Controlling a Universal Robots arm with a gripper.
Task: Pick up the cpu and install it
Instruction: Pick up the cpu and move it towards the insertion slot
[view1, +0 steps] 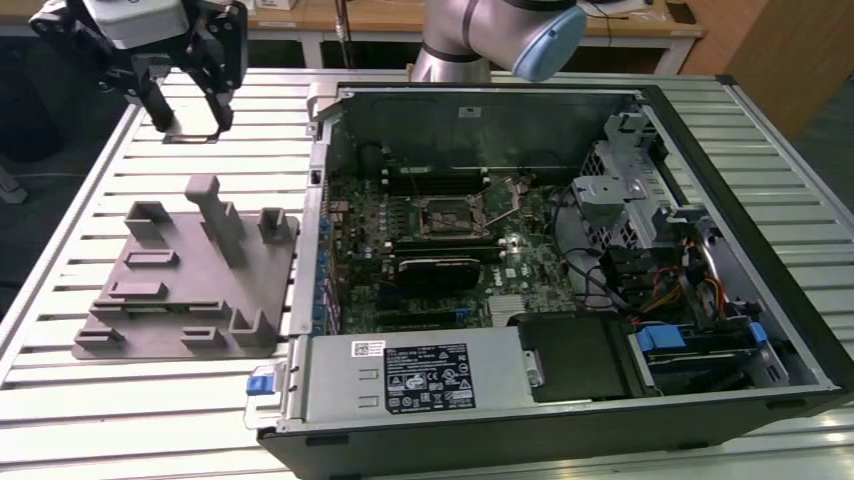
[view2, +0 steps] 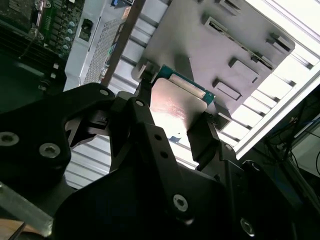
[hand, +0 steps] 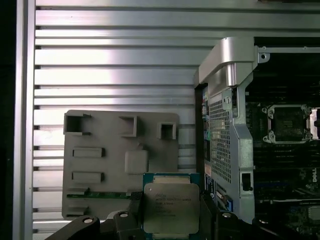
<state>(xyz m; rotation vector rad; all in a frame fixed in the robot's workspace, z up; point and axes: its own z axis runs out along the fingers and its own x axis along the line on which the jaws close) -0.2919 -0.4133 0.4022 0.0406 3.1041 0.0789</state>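
The cpu (hand: 171, 207) is a small flat square chip with a silvery top and a green rim. My gripper (hand: 171, 220) is shut on it, one black finger (hand: 134, 212) against each side. In the second wrist view the cpu (view2: 176, 102) sits between the same fingers (view2: 201, 135), held in the air above the grey fixture (view2: 220, 45). In the exterior view my gripper (view1: 190, 118) hangs over the slatted table at the far left, beyond the grey fixture (view1: 187, 290), with the cpu (view1: 191, 136) at its tips. The motherboard socket (view1: 447, 212) lies open inside the case, to the exterior view's right of the gripper.
The open computer case (view1: 747, 180) covers the exterior view's right half, with a raised metal wall (hand: 227, 110) on the side facing the fixture. Upright posts (view1: 214, 215) stand on the fixture. A power supply (view1: 414, 375) and drive cage (view1: 641, 160) crowd the case interior.
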